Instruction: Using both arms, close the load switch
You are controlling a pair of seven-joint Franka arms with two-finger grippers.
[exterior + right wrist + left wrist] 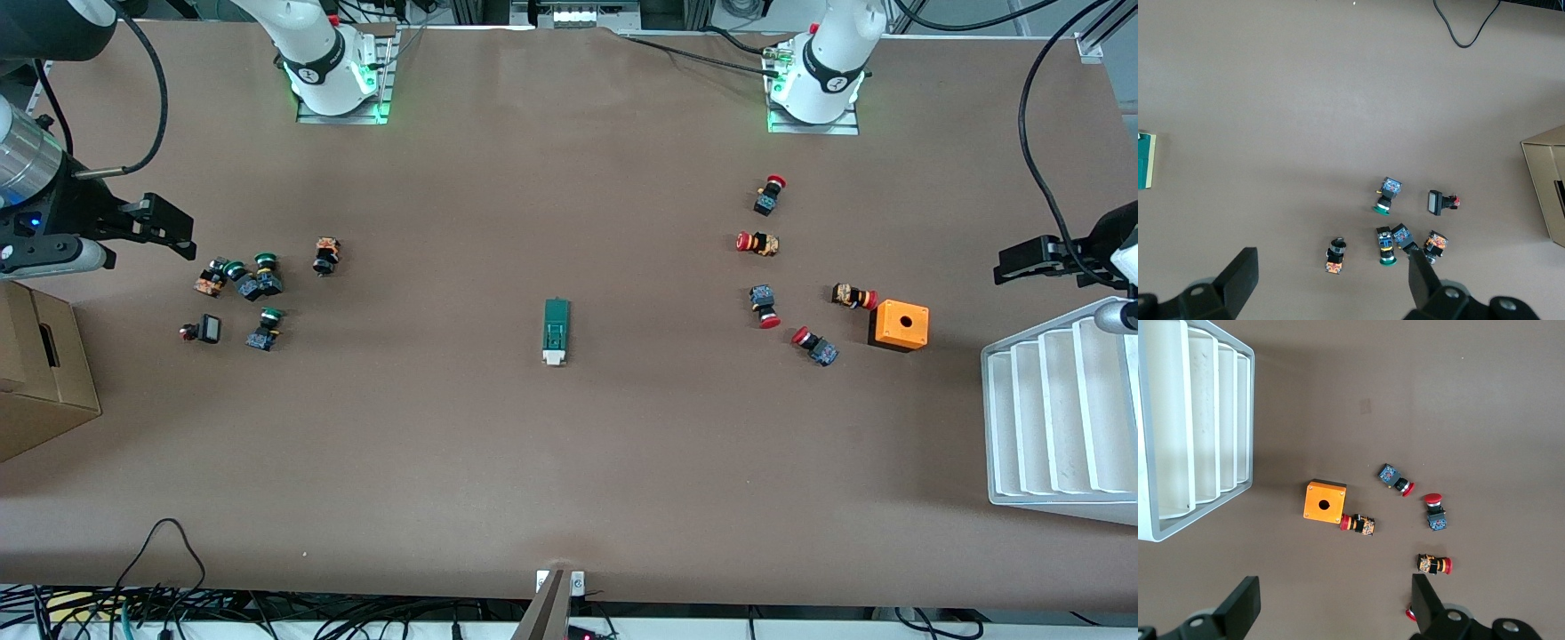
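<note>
The load switch (556, 332), a narrow dark-green plastic block with a cream sliding end, lies flat at the centre of the front frame on the matte brown table (569, 462), untouched. The right gripper (164, 227) hangs at the frame's left edge above a cluster of green-capped buttons (253, 283), its black fingers (1238, 280) spread wide. The left gripper (1031, 260) hovers at the right edge, jaws likewise parted, near the ribbed white tray (1058, 427) and the square orange box (900, 325) with its round hole.
</note>
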